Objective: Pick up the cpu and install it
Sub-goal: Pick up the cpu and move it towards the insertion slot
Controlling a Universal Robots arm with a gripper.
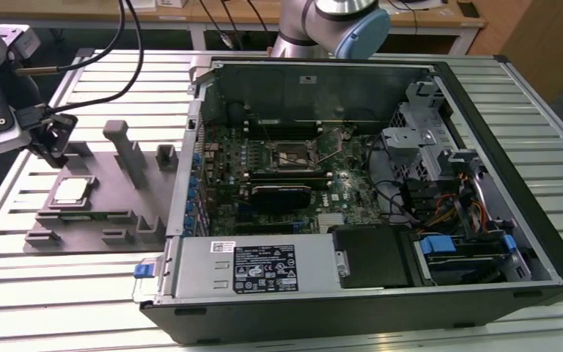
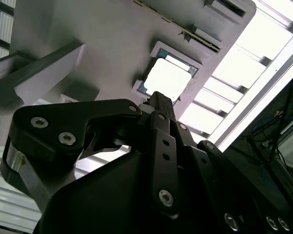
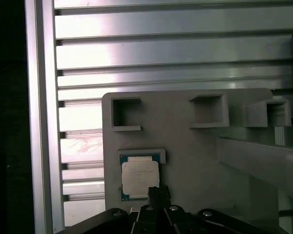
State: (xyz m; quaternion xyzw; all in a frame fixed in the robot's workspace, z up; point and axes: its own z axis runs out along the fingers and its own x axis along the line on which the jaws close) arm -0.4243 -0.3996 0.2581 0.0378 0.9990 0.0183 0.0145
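The cpu (image 1: 71,192) is lying flat in its square pocket on the grey tray (image 1: 115,204), silvery lid facing up, with nothing gripping it. The gripper (image 1: 55,143) is hanging close over it without touching, and in the first wrist view its tip is sitting just at one edge of the chip. Its jaws are pressed together, holding nothing. Well away from the gripper, the open computer case (image 1: 545,242) is resting on the slatted metal table (image 1: 27,301)
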